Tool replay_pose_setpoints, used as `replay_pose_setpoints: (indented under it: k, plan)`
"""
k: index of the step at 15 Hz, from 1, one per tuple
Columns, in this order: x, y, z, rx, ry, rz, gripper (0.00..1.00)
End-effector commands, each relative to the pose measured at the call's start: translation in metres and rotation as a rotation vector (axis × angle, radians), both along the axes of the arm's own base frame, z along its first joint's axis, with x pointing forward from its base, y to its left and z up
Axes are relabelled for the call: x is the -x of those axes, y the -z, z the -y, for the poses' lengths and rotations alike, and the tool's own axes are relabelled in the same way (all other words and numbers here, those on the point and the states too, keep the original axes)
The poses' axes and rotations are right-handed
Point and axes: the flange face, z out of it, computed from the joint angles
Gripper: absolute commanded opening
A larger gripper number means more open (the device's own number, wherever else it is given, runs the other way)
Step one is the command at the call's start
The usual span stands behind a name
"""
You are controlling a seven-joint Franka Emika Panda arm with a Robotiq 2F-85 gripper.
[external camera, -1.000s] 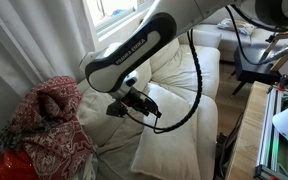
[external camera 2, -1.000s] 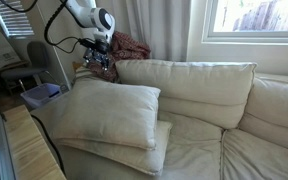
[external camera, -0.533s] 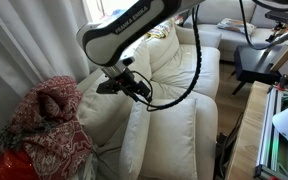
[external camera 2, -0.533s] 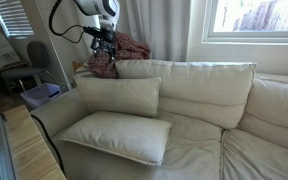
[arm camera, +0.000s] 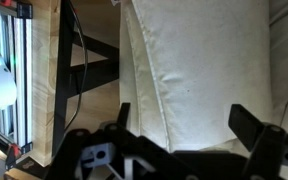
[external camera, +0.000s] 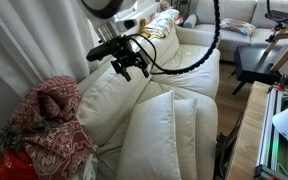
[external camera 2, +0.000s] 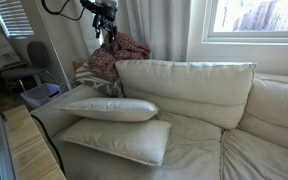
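Cream leather covers one wide couch (external camera 2: 189, 88), shown in both exterior views, and two matching cream cushions lie stacked flat on its left seat. The upper cushion (external camera 2: 109, 108) is the slimmer of the pair and rests shifted toward the couch back on the fuller lower cushion (external camera 2: 114, 141), the two touching along their whole length. In an exterior view taken from the couch's end, the same stack (external camera: 172, 130) appears from above, filling the seat beside the armrest. One robot arm reaches in from above, ending in one black gripper (external camera 2: 108, 28) with two fingers. The gripper (external camera: 127, 62) hangs in the air well above the couch back, holding nothing, its fingers spread apart. It sits up and to the far side of the cushions, well clear of both, with open air between the fingertips and the upper cushion. In the wrist view, the gripper (arm camera: 182, 112) looks down at a slant, and its two dark fingers (arm camera: 122, 114) stand wide apart at the bottom of the picture, framing pale cushion fabric with a long seam far beneath them. One red patterned cloth (external camera 2: 120, 55) is bunched on the far left corner of the couch, just below the gripper and apart from it. Pale curtains (external camera 2: 166, 25) hang behind the couch, and a strip of wooden floor (arm camera: 44, 80) runs alongside it.
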Motion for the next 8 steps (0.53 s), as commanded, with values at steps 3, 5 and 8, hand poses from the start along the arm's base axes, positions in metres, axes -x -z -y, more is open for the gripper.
replay_pose_setpoints:
  k: [3, 5, 8]
  plan:
    - [0.026, -0.06, 0.013, -0.145, -0.266, 0.006, 1.0]
    - [0.034, -0.085, 0.015, -0.194, -0.37, 0.031, 1.0]
    - [0.048, -0.116, 0.021, -0.252, -0.526, 0.046, 1.0]
